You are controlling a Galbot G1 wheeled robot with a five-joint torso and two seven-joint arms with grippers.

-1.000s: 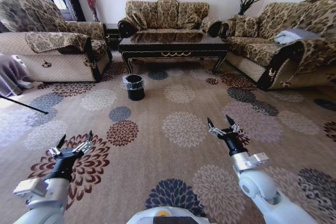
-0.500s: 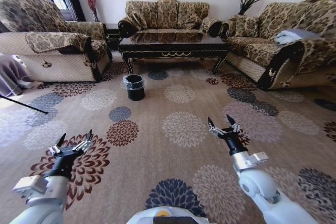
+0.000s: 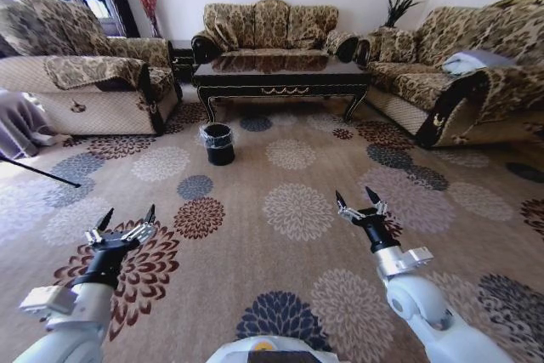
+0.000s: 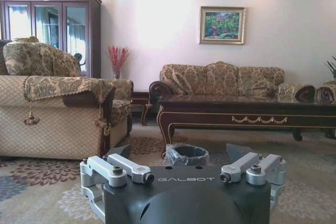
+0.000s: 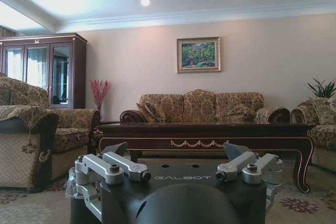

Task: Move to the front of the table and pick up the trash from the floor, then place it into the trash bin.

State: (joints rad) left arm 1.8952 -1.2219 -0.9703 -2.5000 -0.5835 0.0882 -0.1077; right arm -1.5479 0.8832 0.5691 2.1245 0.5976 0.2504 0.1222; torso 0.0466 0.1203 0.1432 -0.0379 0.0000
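Camera shifted slightly, trash bin (image 3: 218, 143) bag-lined — before table (image 3: 280, 79), tools spread.

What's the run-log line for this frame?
phase: approach | left gripper: open, empty | right gripper: open, empty | trash bin: before coffee table

From the left wrist, the tool's dark body hides the lower part of the trash bin (image 4: 187, 154), leaving just its bag-lined rim in sight. The table (image 4: 247, 109) runs off that picture's edge, so its far end is cut away. From the right wrist, the tool's body covers the carpet in front of the table (image 5: 202, 139) and the floor beneath it. In the head view, both arms are cut off by the lower edge, and the bin's (image 3: 218, 143) contents are too small to tell.
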